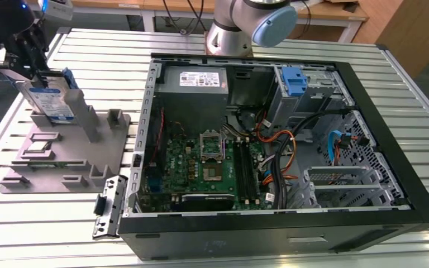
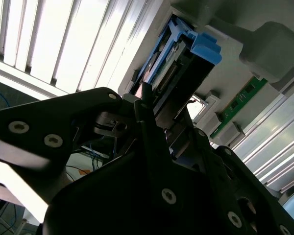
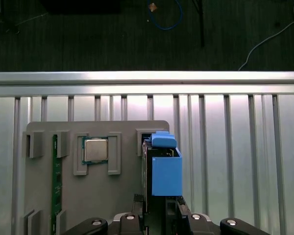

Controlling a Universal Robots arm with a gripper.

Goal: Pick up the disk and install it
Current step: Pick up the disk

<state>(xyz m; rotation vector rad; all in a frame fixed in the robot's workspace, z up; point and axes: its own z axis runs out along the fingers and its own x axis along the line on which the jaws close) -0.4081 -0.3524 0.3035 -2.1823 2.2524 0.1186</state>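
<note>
The open computer case [image 1: 274, 240] sat well apart from the claw [image 1: 42, 84]. Below the claw lay the grey fixture [image 1: 73, 162], where the disk [image 1: 48, 103] stood upright, its top edge clamped between the fingers. A processor chip [image 3: 95, 150] rested nearby.

The disk [image 1: 49, 104], silver metal with a blue-and-white label and blue plastic rails along its edges, stands upright on one edge in the grey holder [image 1: 87, 153], at ten o'clock in the exterior view
</note>
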